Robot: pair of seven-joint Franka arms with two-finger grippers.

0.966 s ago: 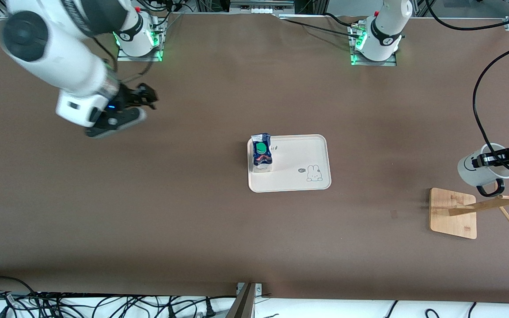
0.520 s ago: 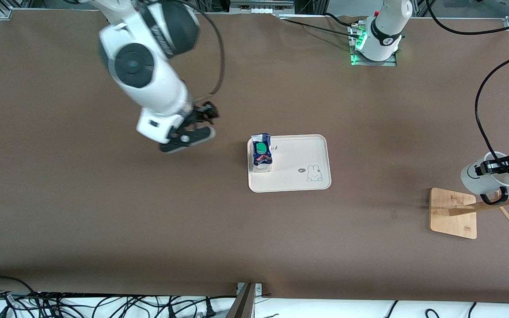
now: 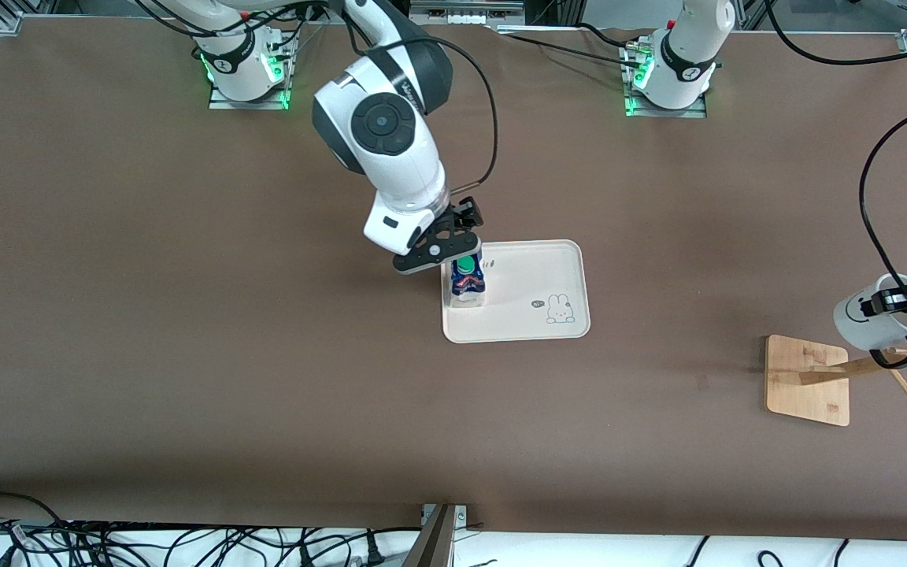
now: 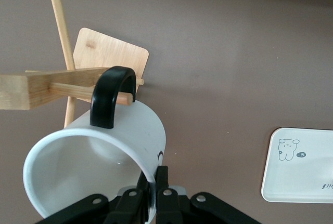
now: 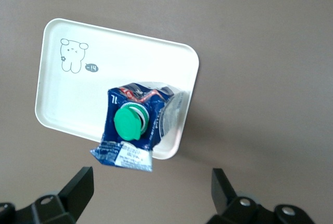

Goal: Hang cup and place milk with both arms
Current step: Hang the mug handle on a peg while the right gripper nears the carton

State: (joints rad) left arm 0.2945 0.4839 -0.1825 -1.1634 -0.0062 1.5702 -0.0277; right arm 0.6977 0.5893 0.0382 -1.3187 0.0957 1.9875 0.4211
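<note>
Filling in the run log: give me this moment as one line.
left gripper: shut on cup, handle at rack peg | right gripper: open over milk | milk: upright on tray

**Non-task items on table**

Brown table (image 3: 186,354) w/ cream rectangular tray (image 3: 532,272) approx at its centre; tray has rounded corners, raised rim, and a small rabbit drawing (image 3: 557,309) w/ a dark oval mark beside it, in the corner nearer the front camera, toward the left arm's end. Wooden rack (image 3: 808,380) near the left arm's end of table, nearer front camera than tray: flat bamboo base, post w/ thin pegs (image 4: 62,31) sticking out. Tangle of black cables (image 3: 107,543) along table edge nearest front camera.
</note>
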